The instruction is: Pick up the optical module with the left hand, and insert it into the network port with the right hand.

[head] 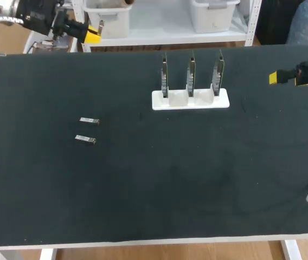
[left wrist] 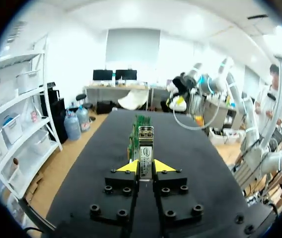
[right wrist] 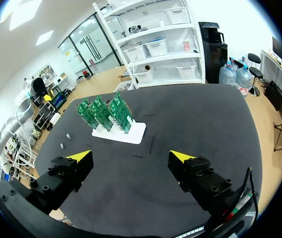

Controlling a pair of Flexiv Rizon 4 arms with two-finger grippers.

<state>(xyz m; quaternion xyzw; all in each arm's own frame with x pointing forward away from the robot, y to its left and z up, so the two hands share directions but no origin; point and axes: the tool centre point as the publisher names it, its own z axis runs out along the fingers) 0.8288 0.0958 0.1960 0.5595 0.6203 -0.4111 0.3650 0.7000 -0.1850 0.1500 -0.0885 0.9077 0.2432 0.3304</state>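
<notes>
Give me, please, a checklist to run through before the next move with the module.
1. Optical module gripped from both sides by the left gripper: ok.
2. Right gripper open and empty to receive it: ok.
3. Circuit boards upright in the white stand: ok.
4. Network port on the boards seen and unblocked: cannot tell.
5. The two grippers near enough for a handover: not ok; they sit at opposite sides of the table.
</notes>
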